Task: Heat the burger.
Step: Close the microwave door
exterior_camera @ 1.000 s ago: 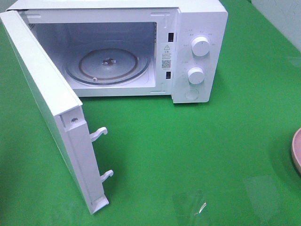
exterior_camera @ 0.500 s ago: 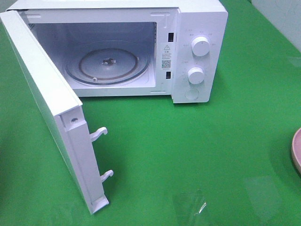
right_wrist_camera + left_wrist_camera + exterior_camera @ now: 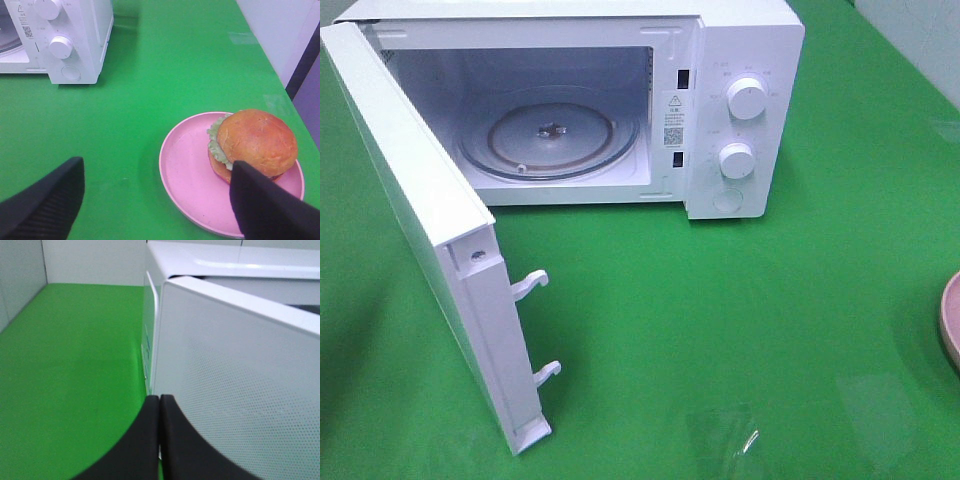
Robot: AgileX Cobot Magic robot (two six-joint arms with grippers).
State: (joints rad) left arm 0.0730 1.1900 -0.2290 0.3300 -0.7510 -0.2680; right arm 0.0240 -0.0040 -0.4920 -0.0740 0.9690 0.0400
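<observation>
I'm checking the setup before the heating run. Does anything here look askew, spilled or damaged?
Nothing stands out. The microwave has its door wide open and its glass turntable bare; the burger sits intact, off-centre on the pink plate.

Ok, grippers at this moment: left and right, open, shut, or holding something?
Left gripper: shut, fingers pressed together, holding nothing, beside the open microwave door.
Right gripper: open wide, empty, above the pink plate with the burger.

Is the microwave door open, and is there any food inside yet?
Open. The microwave door swings wide, showing the glass turntable bare. The burger sits outside on the pink plate.
</observation>
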